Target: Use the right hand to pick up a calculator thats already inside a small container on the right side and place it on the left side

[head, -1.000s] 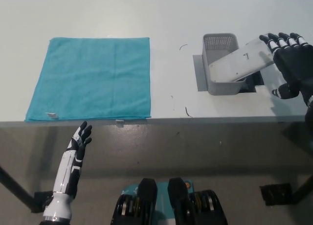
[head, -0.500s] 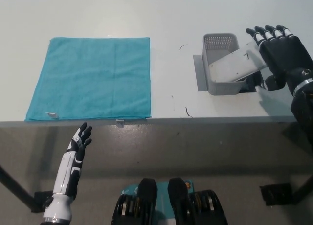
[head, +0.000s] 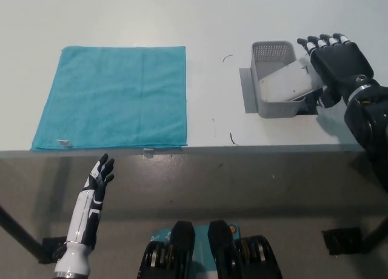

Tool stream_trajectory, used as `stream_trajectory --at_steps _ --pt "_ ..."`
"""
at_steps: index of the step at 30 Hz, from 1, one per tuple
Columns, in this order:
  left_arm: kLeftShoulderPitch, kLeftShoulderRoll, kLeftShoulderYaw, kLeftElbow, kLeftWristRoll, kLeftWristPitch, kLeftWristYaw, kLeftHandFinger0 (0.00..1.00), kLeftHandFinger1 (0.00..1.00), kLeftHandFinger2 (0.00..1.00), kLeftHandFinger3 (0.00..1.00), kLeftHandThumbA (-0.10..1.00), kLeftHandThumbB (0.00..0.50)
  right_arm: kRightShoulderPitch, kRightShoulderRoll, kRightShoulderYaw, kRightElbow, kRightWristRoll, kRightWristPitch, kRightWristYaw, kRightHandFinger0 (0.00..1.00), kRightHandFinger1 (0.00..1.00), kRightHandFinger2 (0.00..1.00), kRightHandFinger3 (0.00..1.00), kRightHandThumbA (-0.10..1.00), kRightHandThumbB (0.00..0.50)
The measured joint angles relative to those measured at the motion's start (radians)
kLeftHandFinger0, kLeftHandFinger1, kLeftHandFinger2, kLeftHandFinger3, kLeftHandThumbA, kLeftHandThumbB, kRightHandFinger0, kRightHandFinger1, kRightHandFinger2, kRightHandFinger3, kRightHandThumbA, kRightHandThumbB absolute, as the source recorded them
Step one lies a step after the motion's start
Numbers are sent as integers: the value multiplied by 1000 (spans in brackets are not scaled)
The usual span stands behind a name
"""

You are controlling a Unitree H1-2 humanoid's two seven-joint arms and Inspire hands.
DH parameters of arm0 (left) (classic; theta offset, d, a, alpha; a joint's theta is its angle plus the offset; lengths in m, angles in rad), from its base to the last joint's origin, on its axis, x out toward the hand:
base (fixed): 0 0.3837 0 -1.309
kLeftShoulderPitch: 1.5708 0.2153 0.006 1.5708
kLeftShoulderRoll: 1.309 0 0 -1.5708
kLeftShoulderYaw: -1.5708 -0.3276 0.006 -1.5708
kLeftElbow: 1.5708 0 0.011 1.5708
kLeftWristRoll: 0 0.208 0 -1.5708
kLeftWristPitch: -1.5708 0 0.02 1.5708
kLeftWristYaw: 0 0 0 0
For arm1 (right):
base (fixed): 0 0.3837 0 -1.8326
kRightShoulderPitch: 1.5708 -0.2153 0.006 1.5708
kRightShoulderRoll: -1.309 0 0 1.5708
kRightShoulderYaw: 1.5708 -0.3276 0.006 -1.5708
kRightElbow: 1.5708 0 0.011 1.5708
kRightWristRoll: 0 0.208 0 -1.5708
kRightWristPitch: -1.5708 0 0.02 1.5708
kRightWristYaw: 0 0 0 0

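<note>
I am seeing one calculator (head: 286,84), one container (head: 272,53), one teal cloth (head: 113,96) and two hands on or around one white table (head: 200,24). The calculator is lying tilted in the grey container on the right side, its lower end sitting down inside near the front wall and its upper end sticking out over the right rim, so its long axis is running from lower left to upper right and it is pointing up and to the right. I am seeing only its plain pale face; I cannot tell keys or a display on it. The container is standing upright on a flat grey piece (head: 245,91) that is showing at its left. My right hand (head: 335,60) is hovering over the raised end of the calculator with its fingers spread wide and holding nothing; the palm is covering that end, and I cannot tell whether it is touching. The cloth is lying flat on the left side, well apart from the container, its near edge running along the table's front edge. My left hand (head: 99,174) is resting low at the lower left, below the table edge, fingers loosely apart and gripping nothing.
</note>
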Motion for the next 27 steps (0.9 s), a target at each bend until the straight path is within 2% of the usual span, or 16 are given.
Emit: stream_trajectory --at_steps 5,7,8,9,10,11,12,13,15,16,18,22,23,25,27 --pt "2 0 0 0 0 0 0 1000 1000 1000 1000 1000 0 -51 24 27 129 1 -3 -24 1000 1000 1000 1000 1000 458" --pt "4 0 0 0 0 0 0 1000 1000 1000 1000 1000 0 -82 36 44 197 1 -8 -50 1000 1000 1000 1000 1000 440" --pt "4 -1 -1 1 0 0 0 1000 1000 1000 1000 1000 0 -93 41 48 224 1 -9 -65 1000 1000 1000 1000 1000 449" --pt "4 -1 -1 1 0 0 0 1000 1000 1000 1000 1000 0 -100 45 51 247 1 -11 -82 1000 1000 1000 1000 628 405" --pt "5 -1 -1 2 0 1 0 1000 1000 1000 1000 1000 0 -104 51 53 269 1 -13 -102 755 738 778 802 307 369" --pt "6 -1 -2 3 0 2 0 1000 1000 1000 1000 1000 0 -105 55 53 281 1 -16 -115 222 271 401 454 -72 257" --pt "7 -1 -2 5 0 3 0 1000 1000 1000 1000 1000 0 -104 61 57 300 1 -20 -138 44 85 291 329 -94 245" --pt "8 -1 -2 7 1 4 0 1000 1000 1000 1000 1000 0 -104 65 60 318 0 -23 -163 2 30 306 253 -100 234" --pt "8 -2 -2 9 1 5 0 1000 1000 1000 1000 1000 0 -107 69 62 340 0 -30 -212 0 37 524 319 -100 223" --pt "8 -2 -2 11 1 6 0 1000 1000 1000 1000 1000 0 -108 70 64 351 0 -34 -236 0 96 591 370 -100 244" --pt "8 -1 -2 13 1 6 0 1000 1000 1000 1000 1000 0 -109 71 66 368 0 -46 -284 0 104 563 459 -100 173" --pt "9 -2 -3 21 2 6 0 1000 1000 1000 1000 1000 0 -111 72 67 395 0 -68 -379 0 60 467 352 -100 212" --pt "9 -2 -3 23 2 6 0 1000 1000 1000 1000 1000 0 -111 72 67 403 0 -73 -402 0 47 454 292 -100 217" --pt "9 -2 -3 27 2 7 0 1000 1000 1000 1000 1000 0 -111 72 67 420 0 -82 -448 0 53 478 239 -100 221" --pt "9 -2 -2 31 2 7 0 1000 1000 1000 1000 1000 0 -110 71 67 436 0 -89 -488 0 59 492 246 -100 245"
